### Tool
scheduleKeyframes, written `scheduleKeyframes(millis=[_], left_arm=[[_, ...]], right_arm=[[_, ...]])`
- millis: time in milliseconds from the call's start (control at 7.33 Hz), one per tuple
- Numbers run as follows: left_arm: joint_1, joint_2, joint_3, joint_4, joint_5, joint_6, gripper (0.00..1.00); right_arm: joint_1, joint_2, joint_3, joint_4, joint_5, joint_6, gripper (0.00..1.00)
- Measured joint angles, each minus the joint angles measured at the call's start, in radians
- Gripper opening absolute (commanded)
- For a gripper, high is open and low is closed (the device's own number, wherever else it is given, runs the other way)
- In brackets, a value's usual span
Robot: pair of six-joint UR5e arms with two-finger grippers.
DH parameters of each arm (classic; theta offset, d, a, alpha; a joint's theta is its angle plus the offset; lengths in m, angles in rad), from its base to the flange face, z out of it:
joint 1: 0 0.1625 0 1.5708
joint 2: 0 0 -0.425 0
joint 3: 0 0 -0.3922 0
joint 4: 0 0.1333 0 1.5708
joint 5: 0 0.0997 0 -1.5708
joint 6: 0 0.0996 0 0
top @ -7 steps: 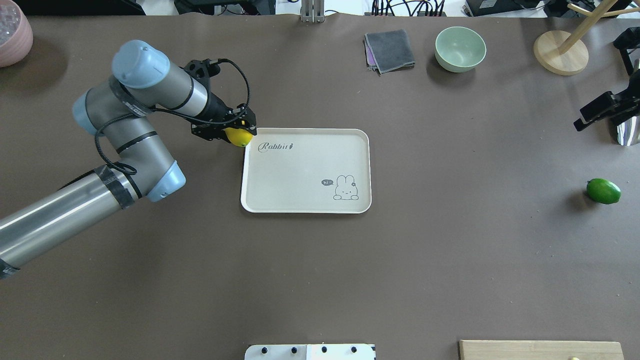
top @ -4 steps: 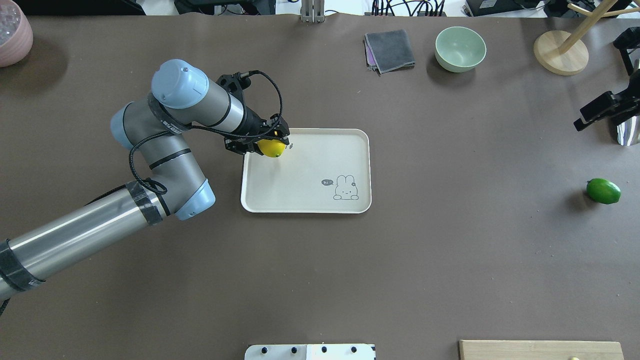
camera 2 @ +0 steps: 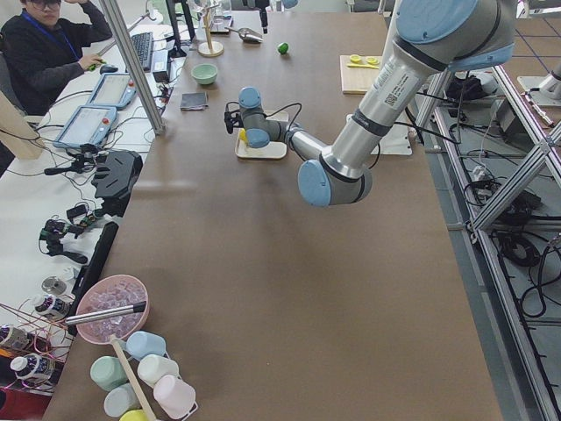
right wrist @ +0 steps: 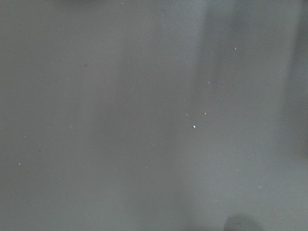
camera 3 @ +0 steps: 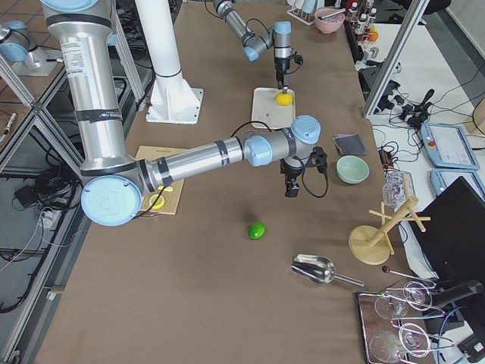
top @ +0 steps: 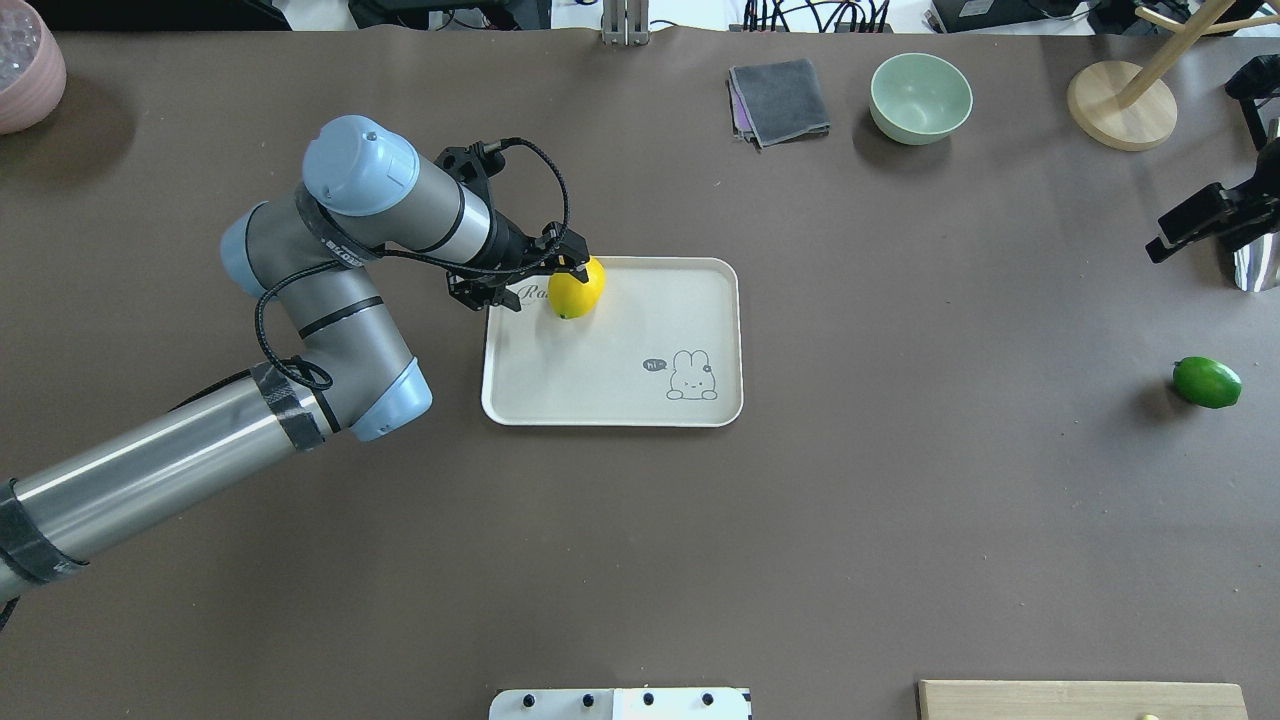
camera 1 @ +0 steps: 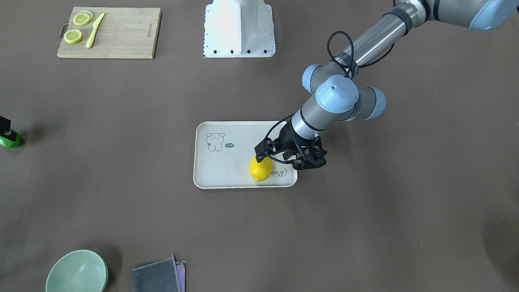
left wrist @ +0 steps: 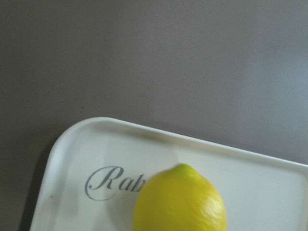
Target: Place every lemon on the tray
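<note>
The yellow lemon lies on the off-white tray at its far left corner, next to the "Rabbit" script; it also fills the bottom of the left wrist view. My left gripper stands just above it, jaws open, one finger over the lemon's top. From the front, the lemon rests on the tray under the gripper. The green lemon lies on the table far right. My right gripper hovers beyond it at the right edge; it is open.
A green bowl, a grey cloth and a wooden stand sit along the far edge. A metal scoop is beside the right gripper. A bamboo board with lemon slices is near the robot base.
The left arm carried the yellow lemon rightwards from the tray's left rim to over the tray. The lemon now lies free on the tray, right of where the gripper held it.
</note>
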Motion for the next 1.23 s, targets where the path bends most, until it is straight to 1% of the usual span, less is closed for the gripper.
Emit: scheduleKeyframes(millis=[273,409,682,818,955,1227], left_arm=[[-0.084,0.032,-0.010,0.001,-0.048,0.006,0.98],[-0.139,0.054,-0.010,0.005,-0.076,0.039,0.98],[-0.238,0.118,-0.011,0.051,-0.115,0.217,0.97],[-0.284,0.150,-0.011,0.099,-0.125,0.345,0.97],[-0.332,0.184,-0.011,0.156,-0.138,0.517,0.97],[-0.441,0.258,-0.007,0.278,-0.173,0.931,0.97]], right_arm=[[-0.016,0.006,0.007,0.000,0.001,0.032,1.00],[-0.028,0.011,0.008,0.000,-0.001,0.048,1.00],[-0.056,0.018,0.035,0.000,-0.002,0.114,1.00],[-0.073,0.021,0.055,0.000,-0.005,0.153,1.00],[-0.088,0.024,0.069,0.000,-0.016,0.185,1.00],[-0.107,0.015,0.092,-0.002,-0.087,0.235,1.00]])
